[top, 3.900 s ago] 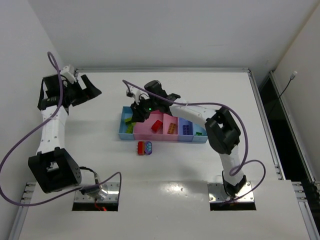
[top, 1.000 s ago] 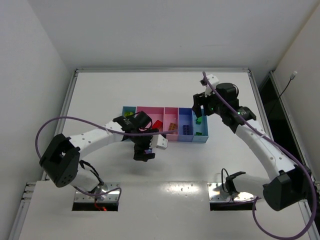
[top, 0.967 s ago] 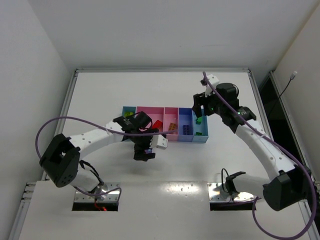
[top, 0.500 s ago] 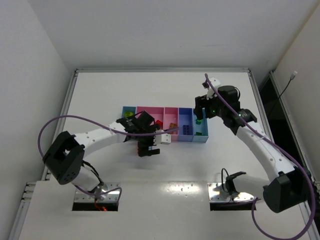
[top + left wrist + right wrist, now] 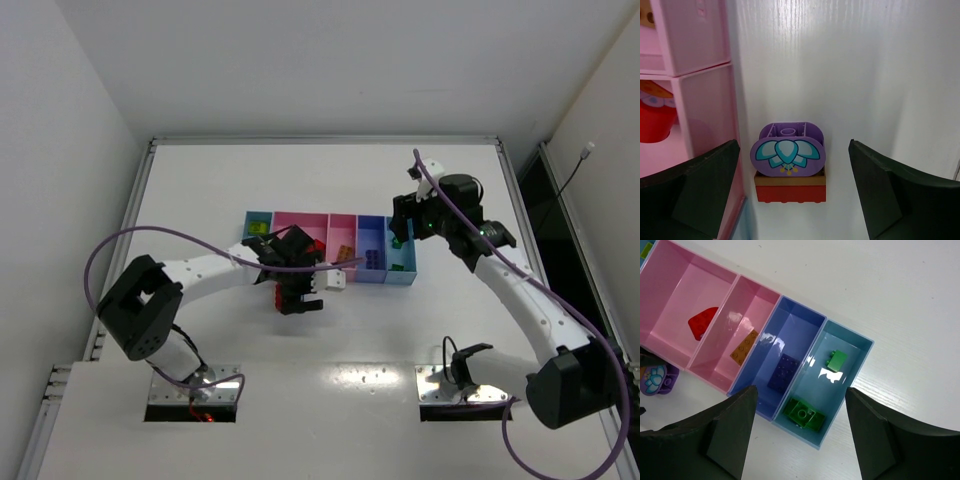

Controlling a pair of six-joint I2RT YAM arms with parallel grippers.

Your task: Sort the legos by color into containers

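Reading the containers (image 5: 826, 319) along the row: the left-end light-blue bin (image 5: 258, 216) has lime pieces (image 5: 258, 229), the wide pink bin (image 5: 670, 295) a red piece (image 5: 702, 321), the narrow pink bin (image 5: 752, 305) an orange brick (image 5: 744, 349), the periwinkle bin (image 5: 795, 330) a dark purple brick (image 5: 784, 371), and the right-end light-blue bin (image 5: 855, 347) a small green brick (image 5: 837, 360) and a larger green brick (image 5: 803, 414). Your left gripper (image 5: 293, 297) is spread wide and straddles a purple rounded brick (image 5: 787, 155) stacked on a red brick (image 5: 790, 192). That stack sits on the tabletop (image 5: 200, 180) just beside the wide pink bin's near wall; contact unclear. Your right gripper (image 5: 405, 226) hangs over the right-end bins, jaws wide, holding nothing. White tabletop shows from the row out to the far, left and right edges.
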